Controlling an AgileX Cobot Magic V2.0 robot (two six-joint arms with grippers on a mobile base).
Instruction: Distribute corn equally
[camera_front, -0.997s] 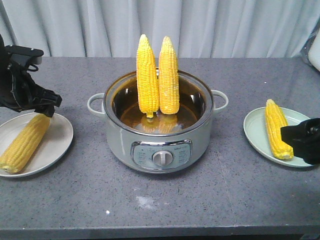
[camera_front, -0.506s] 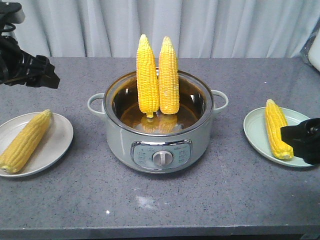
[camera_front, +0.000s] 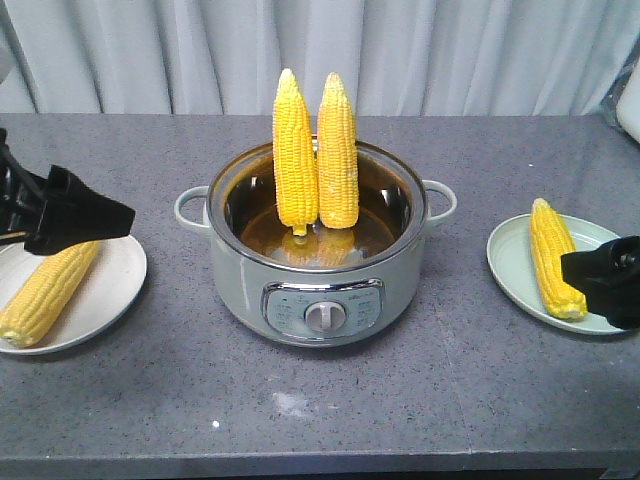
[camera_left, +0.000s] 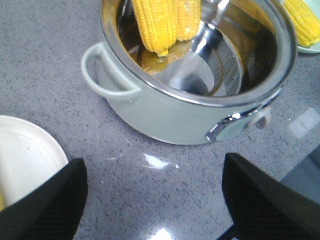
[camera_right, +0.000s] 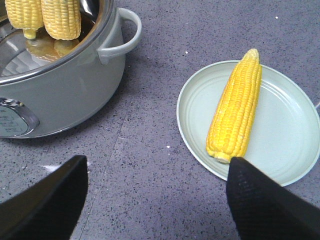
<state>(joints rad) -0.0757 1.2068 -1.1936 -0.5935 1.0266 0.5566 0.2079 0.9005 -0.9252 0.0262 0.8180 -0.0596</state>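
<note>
Though front view hides it, wrist views show left pincer (camera_left: 155, 160), right pincer (camera_right: 159, 161) spread wide, empty; centre pot (camera_front: 240, 280): two upright corn cobs (camera_front: 296, 150); plate at frame left (camera_front: 115, 275), plate at frame right (camera_front: 515, 260): one each.

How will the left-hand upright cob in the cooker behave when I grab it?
Probably stiff: the left-hand upright cob stands straight on end in the electric cooker. Likely tippy: it touches the neighbouring cob, so lifting one may topple the other. Possibly slippery: its kernels look glossy and it tapers toward the tip.
</note>
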